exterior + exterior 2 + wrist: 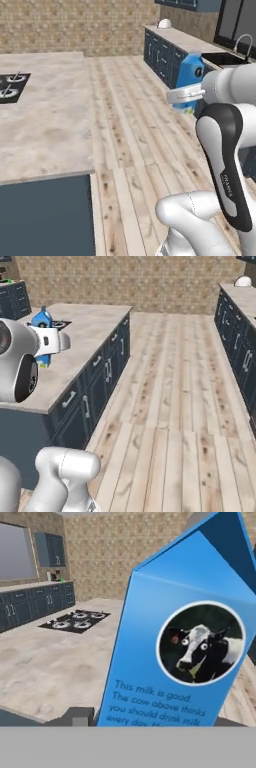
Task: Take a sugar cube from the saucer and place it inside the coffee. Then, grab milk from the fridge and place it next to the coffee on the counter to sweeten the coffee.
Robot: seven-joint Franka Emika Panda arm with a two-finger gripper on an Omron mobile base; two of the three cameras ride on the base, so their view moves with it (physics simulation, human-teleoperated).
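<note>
between the tool's (pixel 150 722) fingers, the milk (pixel 185 637).

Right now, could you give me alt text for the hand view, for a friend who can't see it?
A blue milk carton looms close to the camera, tilted, with a round picture of a cow and dark blue lettering on its front. Behind it, to the left, lies a beige island top with a black hob, then dark blue cabinets and a tan tiled wall.
</note>
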